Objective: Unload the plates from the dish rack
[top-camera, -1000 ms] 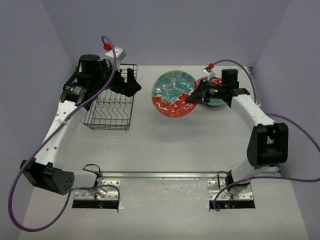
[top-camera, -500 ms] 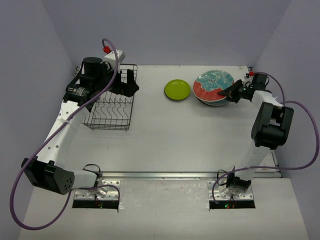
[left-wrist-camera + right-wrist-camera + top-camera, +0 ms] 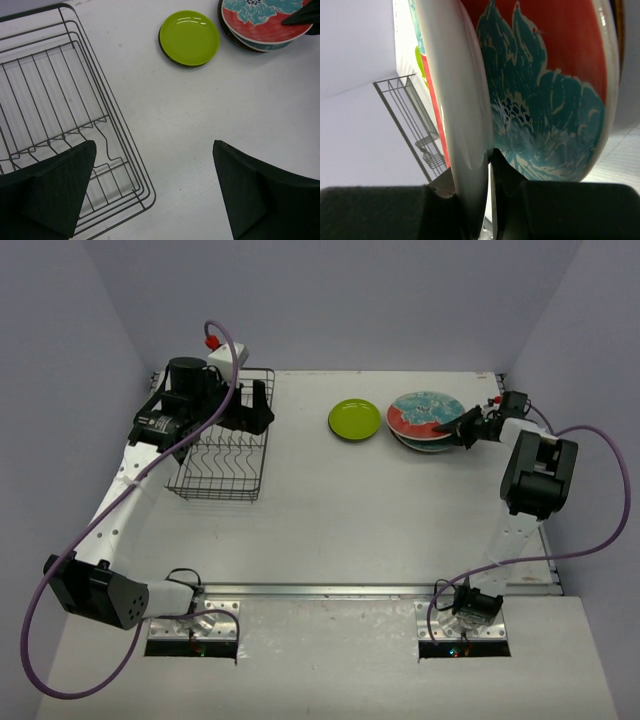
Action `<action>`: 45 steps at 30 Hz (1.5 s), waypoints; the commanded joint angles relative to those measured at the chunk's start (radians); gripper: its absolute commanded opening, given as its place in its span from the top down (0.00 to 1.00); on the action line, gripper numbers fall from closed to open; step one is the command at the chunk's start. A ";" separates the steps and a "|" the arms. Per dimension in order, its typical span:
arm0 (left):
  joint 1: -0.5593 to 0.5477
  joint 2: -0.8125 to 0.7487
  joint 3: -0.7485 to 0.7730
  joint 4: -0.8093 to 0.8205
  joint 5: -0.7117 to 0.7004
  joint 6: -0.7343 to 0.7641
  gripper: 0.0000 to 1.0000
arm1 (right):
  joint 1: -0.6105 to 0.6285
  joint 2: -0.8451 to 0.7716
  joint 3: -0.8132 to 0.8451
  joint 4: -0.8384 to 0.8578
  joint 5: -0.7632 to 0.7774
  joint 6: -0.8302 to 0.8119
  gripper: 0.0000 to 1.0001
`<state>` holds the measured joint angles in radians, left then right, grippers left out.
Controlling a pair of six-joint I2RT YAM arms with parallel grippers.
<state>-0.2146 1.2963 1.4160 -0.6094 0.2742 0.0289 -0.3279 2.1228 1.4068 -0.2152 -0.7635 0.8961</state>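
**Rack shows no plates; red plate in the right clamp at the stack**

Our right gripper (image 3: 489, 162) is clamped on the rim of the red plate (image 3: 555, 75), the one with the teal flower. The wrist view shows the rim pinched between both fingers. From above, that plate lies nearly flat on top of the stack (image 3: 412, 443) at the far right of the table (image 3: 350, 530). The edge of a bluish-teal plate (image 3: 265, 46) peeks out beneath it. We cannot tell whether the red plate already rests on the stack or is held just above it.

Near the stack on its left, and apart from it, the lime-green plate (image 3: 355, 420) lies flat. A dark rim shows under it, and we cannot tell whether that is another plate or shadow.

Our left gripper (image 3: 154, 150) hangs wide open, holding nothing, above the right-hand edge of the dish rack (image 3: 215, 465) at the far left. No plate stands between the wire dividers in either view, though the left arm hides the rack's far end from the overhead camera.

We judge the unloading nearly done, since every plate we can see is out of the rack and on the right side of the table. What is left, as we read it, is to let go of the red plate and draw the right arm clear.
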 commanded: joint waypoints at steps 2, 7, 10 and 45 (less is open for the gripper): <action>0.006 -0.017 -0.014 0.034 -0.081 0.000 0.00 | -0.011 -0.015 0.086 0.049 -0.124 0.076 0.74; 0.006 -0.022 -0.005 0.014 -0.085 -0.001 0.00 | -0.013 -0.024 0.070 -0.009 -0.153 0.140 0.29; 0.006 -0.019 0.000 0.005 -0.120 -0.008 0.00 | -0.014 -0.048 0.052 -0.080 -0.165 0.157 0.01; 0.128 -0.175 -0.225 -0.074 -0.117 0.022 0.00 | 0.307 -0.902 -0.300 -0.309 0.495 -0.834 0.01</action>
<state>-0.1545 1.1924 1.2654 -0.7135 0.1840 0.0457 -0.1144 1.4591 1.2213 -0.6944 -0.3868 0.2600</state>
